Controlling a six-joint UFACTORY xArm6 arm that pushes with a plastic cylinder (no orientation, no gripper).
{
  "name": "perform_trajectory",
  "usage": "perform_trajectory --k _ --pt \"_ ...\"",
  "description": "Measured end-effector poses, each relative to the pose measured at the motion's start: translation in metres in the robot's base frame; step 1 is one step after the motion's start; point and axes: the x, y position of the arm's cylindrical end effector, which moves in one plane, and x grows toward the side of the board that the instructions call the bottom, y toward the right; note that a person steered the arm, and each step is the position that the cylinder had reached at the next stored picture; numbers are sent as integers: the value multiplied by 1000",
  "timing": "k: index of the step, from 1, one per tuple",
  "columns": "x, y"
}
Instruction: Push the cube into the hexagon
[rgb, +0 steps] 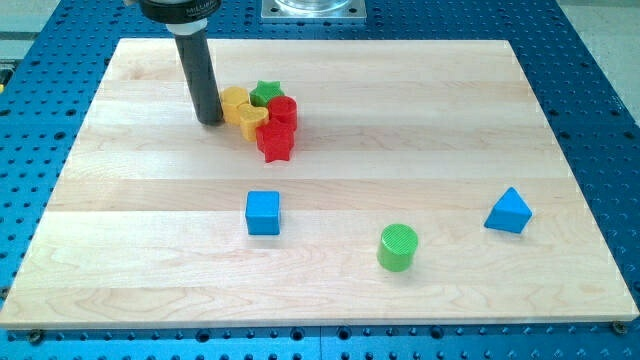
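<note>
The blue cube (263, 212) sits alone on the wooden board (140, 250), below the centre. A cluster of blocks lies at the upper middle: a yellow hexagon-like block (233, 100), a second yellow block (251, 120) whose shape I cannot make out, a green star (266, 92), a rounded red block (284, 110) and a red star (275, 142). My tip (210, 121) rests on the board just left of the cluster, close against the yellow blocks. It is far above and left of the cube.
A green cylinder (398, 247) stands at the lower right of the cube. A blue triangular block (508, 211) lies near the board's right edge. A blue perforated table (600, 120) surrounds the board.
</note>
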Motion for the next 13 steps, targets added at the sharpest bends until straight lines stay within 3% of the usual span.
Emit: perform_trajectory --k 2,4,5,6,8,9,10,11,12,13 --pt "7 -8" --pt "141 -32" --pt "194 16" --pt "217 53" --pt "203 123" --pt "169 116" --pt "156 81" --pt "193 29" --pt "225 29" --pt "206 -9"
